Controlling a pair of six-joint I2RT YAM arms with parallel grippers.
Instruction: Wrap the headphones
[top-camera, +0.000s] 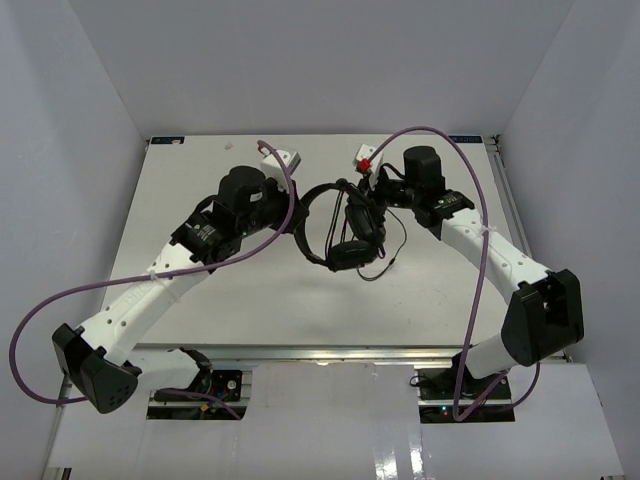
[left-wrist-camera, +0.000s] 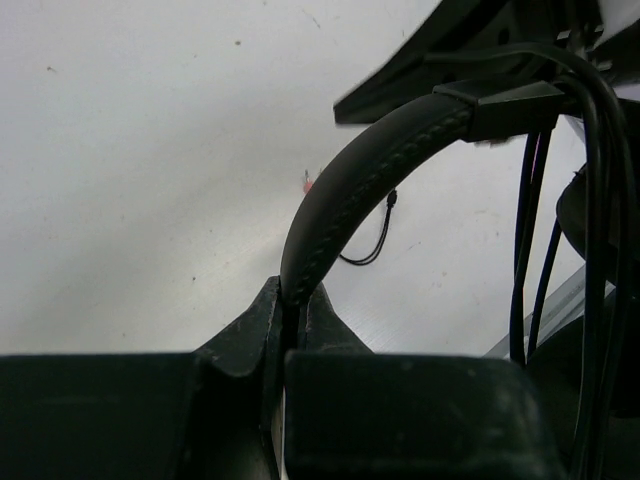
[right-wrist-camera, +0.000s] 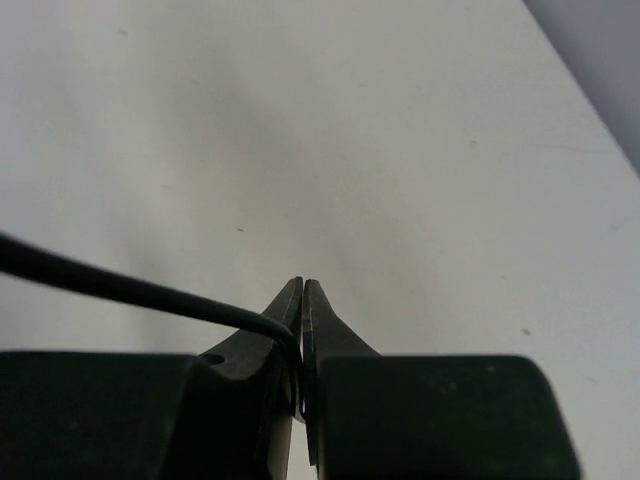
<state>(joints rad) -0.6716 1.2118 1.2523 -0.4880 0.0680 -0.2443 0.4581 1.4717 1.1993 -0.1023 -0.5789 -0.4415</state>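
The black headphones (top-camera: 345, 225) hang above the middle of the table, earcups (top-camera: 350, 253) low and to the right. My left gripper (top-camera: 298, 222) is shut on the arched headband (left-wrist-camera: 345, 190), which rises from between its fingers in the left wrist view. My right gripper (top-camera: 378, 190) is shut on the thin black cord (right-wrist-camera: 130, 288), which runs off to the left in the right wrist view. Several turns of cord (left-wrist-camera: 600, 180) lie beside the headband slider. Loose cord (top-camera: 390, 250) trails to the table, and a small black piece (left-wrist-camera: 307, 183) shows on it.
The white table (top-camera: 250, 300) has raised side walls on the left, right and far sides. Thick purple robot cables (top-camera: 290, 215) loop over both arms. A white connector block (top-camera: 280, 156) and one with a red part (top-camera: 365, 160) sit on the wrists near the far edge.
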